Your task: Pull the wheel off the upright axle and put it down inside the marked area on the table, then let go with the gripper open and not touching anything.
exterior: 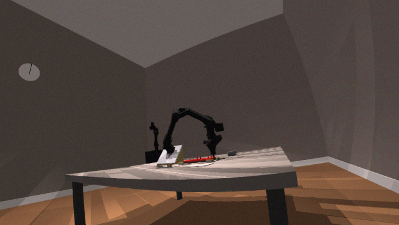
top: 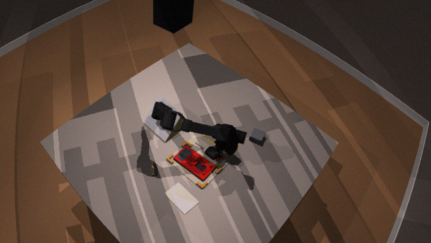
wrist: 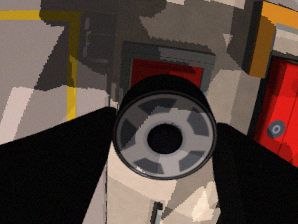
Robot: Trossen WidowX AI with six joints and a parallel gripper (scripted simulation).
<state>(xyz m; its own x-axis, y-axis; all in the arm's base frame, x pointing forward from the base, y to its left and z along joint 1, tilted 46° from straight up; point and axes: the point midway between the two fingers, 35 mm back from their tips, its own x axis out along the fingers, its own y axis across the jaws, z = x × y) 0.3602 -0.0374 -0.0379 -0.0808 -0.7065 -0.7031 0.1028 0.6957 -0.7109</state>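
Observation:
My gripper [wrist: 165, 125] [exterior: 213, 154] points down and is shut on the wheel, one finger on each side of its rim. The wheel [wrist: 165, 156] is black with a grey spoked face and a dark round hub hole. The axle cannot be made out in the hole. A grey-framed red base [wrist: 170, 52] shows just behind the wheel in the wrist view; the gap between them is hard to judge. The marked area is a yellow outline [wrist: 73, 100] [top: 209, 140], on the left in the wrist view and partly hidden by the arm in the top view.
A red board [top: 191, 162] [wrist: 285, 110] with orange corner brackets [top: 202, 185] lies beside the gripper. A grey block [top: 258, 134] [exterior: 231, 153], a white card [top: 182, 198] and a small tan block [top: 152, 169] are on the table. A thin pin [wrist: 158, 214] is near the fingers.

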